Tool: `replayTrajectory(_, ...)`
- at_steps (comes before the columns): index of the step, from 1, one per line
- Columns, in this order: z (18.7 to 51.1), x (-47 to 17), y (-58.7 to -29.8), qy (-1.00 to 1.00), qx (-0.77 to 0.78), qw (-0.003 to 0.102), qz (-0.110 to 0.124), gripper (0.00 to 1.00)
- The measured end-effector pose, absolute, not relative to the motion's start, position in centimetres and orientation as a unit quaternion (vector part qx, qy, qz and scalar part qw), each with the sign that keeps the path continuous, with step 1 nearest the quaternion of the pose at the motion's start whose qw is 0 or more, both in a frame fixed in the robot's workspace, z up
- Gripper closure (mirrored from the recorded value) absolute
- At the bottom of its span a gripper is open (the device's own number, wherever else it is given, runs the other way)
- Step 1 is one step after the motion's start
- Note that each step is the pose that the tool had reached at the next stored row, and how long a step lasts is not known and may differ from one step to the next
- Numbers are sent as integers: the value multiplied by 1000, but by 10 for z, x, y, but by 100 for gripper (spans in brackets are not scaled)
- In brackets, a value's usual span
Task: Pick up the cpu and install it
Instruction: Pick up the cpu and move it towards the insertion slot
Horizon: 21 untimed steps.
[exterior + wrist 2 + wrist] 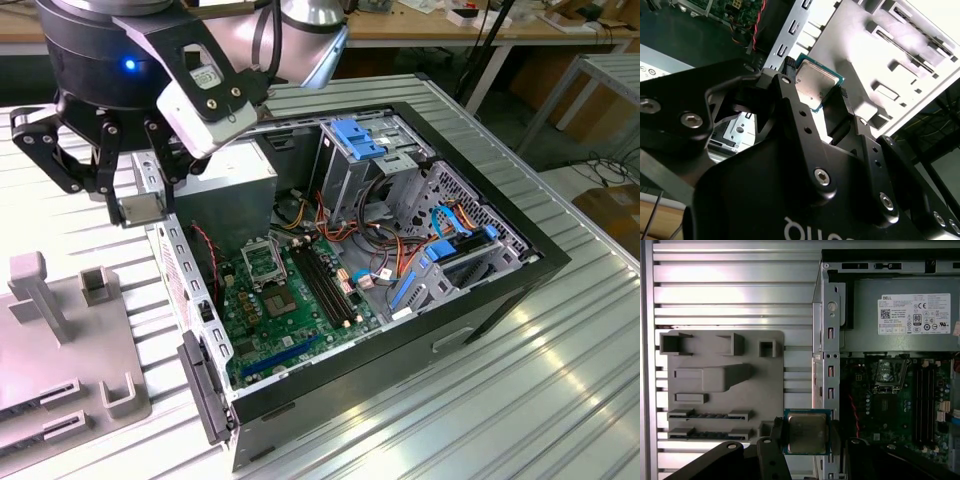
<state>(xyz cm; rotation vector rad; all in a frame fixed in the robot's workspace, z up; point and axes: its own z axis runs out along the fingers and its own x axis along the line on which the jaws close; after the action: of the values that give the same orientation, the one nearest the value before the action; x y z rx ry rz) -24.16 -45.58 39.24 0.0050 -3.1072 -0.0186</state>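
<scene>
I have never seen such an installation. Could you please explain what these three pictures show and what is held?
This is one robot arm with a gripper at its end. The exterior view comes from a camera off the arm; both wrist views come from cameras riding on it. On the slatted metal table lie an open computer case and a grey plate with holders. The gripper is shut on the cpu, a small square chip, held in the air near the case's edge. Inside the case is a green board with a square socket.
</scene>
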Motion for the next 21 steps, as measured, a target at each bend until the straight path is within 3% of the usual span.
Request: replayTrajectory(21, 392, -226, -456, -1000, 2, 17, -6, 53)
